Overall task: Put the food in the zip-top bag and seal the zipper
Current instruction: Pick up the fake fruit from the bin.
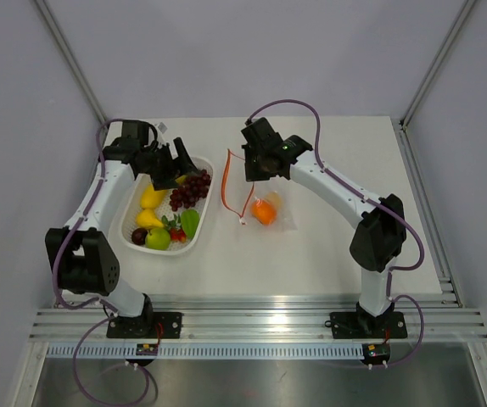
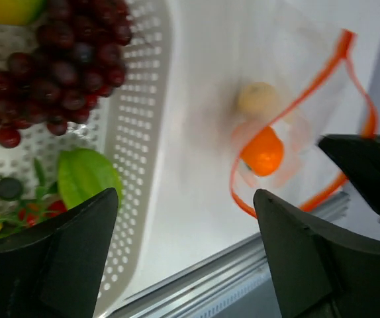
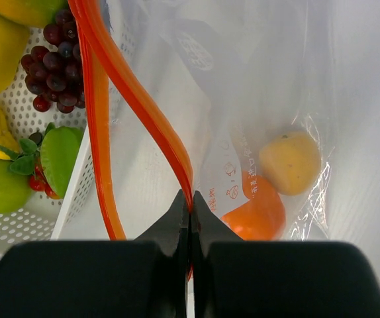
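White table: right jaws pinch the zipper, left jaws wide, zip-top bag's print unreadable.

Small red print on the zip-top bag cannot be read.

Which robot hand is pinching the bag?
The right gripper: its jaws are shut on the zip-top bag's red-orange zipper. The left gripper hangs open at the white basket, holding nothing.
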Robot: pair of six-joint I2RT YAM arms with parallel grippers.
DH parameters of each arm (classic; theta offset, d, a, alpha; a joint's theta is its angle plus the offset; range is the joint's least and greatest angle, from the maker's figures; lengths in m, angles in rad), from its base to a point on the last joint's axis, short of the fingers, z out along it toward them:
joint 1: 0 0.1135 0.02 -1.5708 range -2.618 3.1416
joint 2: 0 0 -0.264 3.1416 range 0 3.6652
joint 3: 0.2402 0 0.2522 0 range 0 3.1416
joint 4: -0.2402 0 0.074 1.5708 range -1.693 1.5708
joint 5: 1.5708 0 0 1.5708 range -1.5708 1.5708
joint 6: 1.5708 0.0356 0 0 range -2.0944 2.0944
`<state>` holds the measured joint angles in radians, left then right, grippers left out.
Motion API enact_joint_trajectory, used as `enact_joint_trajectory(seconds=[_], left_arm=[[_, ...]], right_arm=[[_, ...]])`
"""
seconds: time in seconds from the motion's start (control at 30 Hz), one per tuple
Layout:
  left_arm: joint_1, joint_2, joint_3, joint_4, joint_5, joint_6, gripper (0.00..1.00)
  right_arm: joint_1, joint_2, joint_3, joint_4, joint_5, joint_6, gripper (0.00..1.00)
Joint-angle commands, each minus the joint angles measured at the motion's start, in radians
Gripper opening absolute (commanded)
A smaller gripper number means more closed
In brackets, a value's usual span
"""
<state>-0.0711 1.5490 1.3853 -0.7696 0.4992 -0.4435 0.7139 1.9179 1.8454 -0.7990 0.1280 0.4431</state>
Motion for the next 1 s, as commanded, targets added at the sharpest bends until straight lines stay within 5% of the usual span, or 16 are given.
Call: enact_joint_trajectory(seconds=[0.0, 0.1, 0.2, 0.33, 0.53, 0.7, 0.97], left_arm=[[-0.029, 0.066, 0.034, -0.027, -0.268, 0.042, 0.91], [-0.068, 0.158, 0.099, -0.057, -0.404, 0.09, 0.91], [-0.105, 0.233, 0.17, -0.076, -0.469, 0.172, 0.76], [-0.121, 0.296, 0.238, -0.071, -0.539, 0.241, 0.77], [-0.121, 0.408, 0.302, -0.08, -0.541, 0.301, 0.81], [-0.121, 0.459, 0.291, -0.062, -0.512, 0.335, 0.66], [-0.127, 0.502, 0.276, -0.051, -0.505, 0.327, 0.68]], right_arm=[[0.015, -0.04, 0.014, 0.041, -0.018, 0.009, 0.0], [0.015, -0.033, 0.02, 0.047, -0.027, 0.016, 0.0], [0.015, -0.03, 0.028, 0.046, -0.041, 0.019, 0.0], [0.015, -0.03, 0.026, 0.046, -0.045, 0.019, 0.0], [0.015, -0.03, 0.034, 0.044, -0.05, 0.017, 0.0], [0.015, -0.023, 0.037, 0.046, -0.054, 0.02, 0.0], [0.016, -0.016, 0.044, 0.046, -0.064, 0.022, 0.0]])
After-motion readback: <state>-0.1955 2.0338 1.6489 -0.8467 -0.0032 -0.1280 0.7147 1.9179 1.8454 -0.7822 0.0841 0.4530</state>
